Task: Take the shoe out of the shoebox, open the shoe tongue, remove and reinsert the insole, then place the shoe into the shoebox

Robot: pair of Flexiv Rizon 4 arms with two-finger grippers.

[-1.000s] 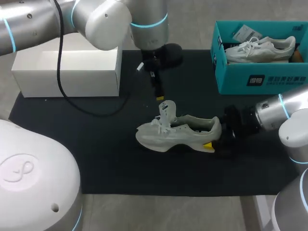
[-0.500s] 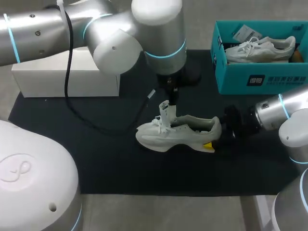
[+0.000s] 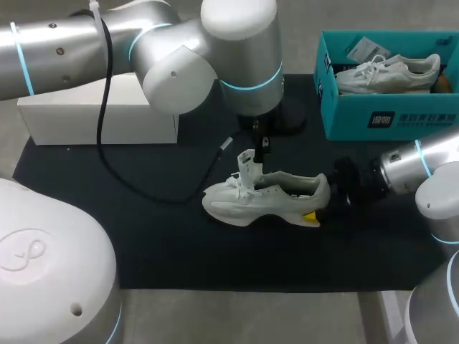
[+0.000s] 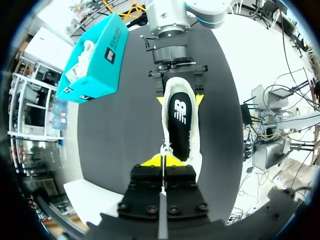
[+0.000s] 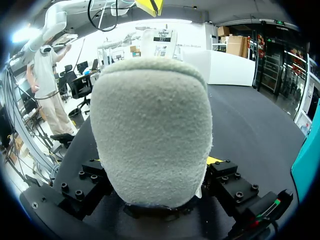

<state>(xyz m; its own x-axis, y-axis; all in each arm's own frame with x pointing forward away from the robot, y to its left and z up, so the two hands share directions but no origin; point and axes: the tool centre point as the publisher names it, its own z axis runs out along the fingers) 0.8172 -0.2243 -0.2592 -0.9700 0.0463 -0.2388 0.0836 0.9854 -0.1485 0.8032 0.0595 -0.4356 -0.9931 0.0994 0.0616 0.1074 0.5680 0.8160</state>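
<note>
Our shoe lies out of its box on the black mat, near the middle of the table. Its long axis runs across the head view, toe towards our left arm's side and heel towards our right. The right gripper comes in low from the right and is clamped on the heel, one yellow tip against each side, so the shoe is braced along its length. The tongue stands upright over the laces. The left gripper hangs directly above it, pointing down, which makes the left arm the nearer one for any work at the shoe's opening. From the left wrist view the tongue sits right at the yellow tips, but we cannot tell whether it is actually gripped or only close by. Behind the tongue the dark insole lies flat inside the shoe, running straight away from the left gripper towards the held heel, so we judge a pull along that axis would suit it. The teal shoebox stands well apart at the far right and holds a second pale shoe and a paper slip. A white box sits at the far left, its inside hidden by our left arm.
</note>
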